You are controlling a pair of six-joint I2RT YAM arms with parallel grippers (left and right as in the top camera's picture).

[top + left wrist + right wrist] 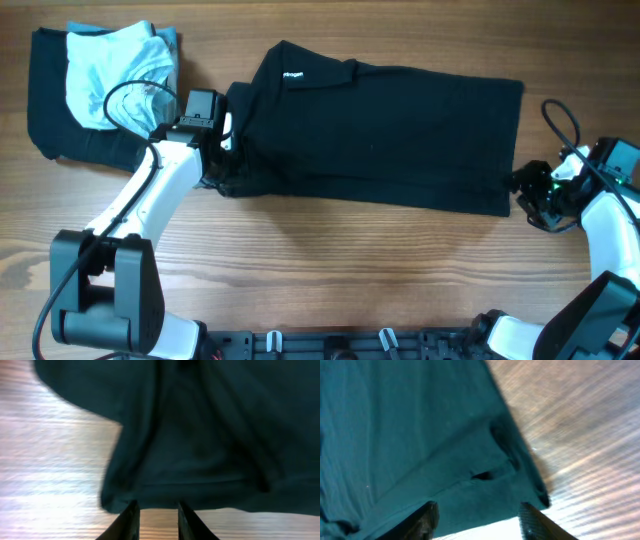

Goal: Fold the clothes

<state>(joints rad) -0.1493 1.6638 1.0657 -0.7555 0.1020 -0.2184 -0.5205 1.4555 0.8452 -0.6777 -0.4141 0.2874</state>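
Observation:
The clothes, a black polo shirt (380,130) with a small white label (293,75), lie as a long band across the table. My left gripper (222,160) sits at the shirt's left end. In the left wrist view it (156,505) is open by a narrow gap with bare wood between its fingers, and the cloth's (200,435) edge lies just past the tips. My right gripper (522,190) is at the shirt's near right corner. The right wrist view shows it (477,507) open wide, the shirt's (410,435) hem reaching in between its fingers.
A pale blue and white garment (115,75) lies on another black cloth (45,100) at the back left, close behind my left arm. A black cable (125,95) loops over it. Bare wooden table (350,270) runs along the front.

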